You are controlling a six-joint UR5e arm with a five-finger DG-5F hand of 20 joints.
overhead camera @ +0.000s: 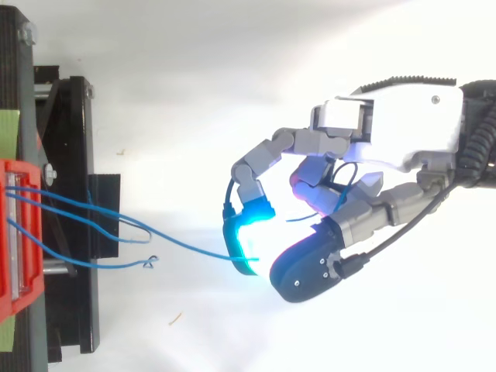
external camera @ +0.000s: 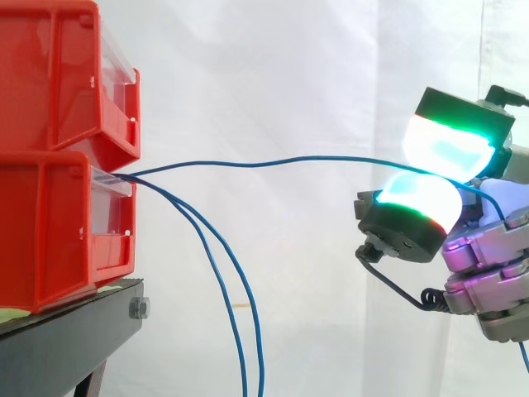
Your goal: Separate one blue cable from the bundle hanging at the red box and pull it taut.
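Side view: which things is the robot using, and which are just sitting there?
Using: hand, pinched blue cable, lower red box.
Just there: hanging blue cables, upper red box, black stand, white curtain.

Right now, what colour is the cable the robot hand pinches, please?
The cable is blue; clearest in side view.

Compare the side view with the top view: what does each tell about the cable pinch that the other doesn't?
Side view: the pinched blue cable runs nearly level, slightly wavy, from the lower red bin to the pads, while two other cables droop downward. Top view: the hand's other fingers are curled toward the palm, and a loose cable end curls just off the stand. Both: one cable pinched between glowing pads, hand shut on it.
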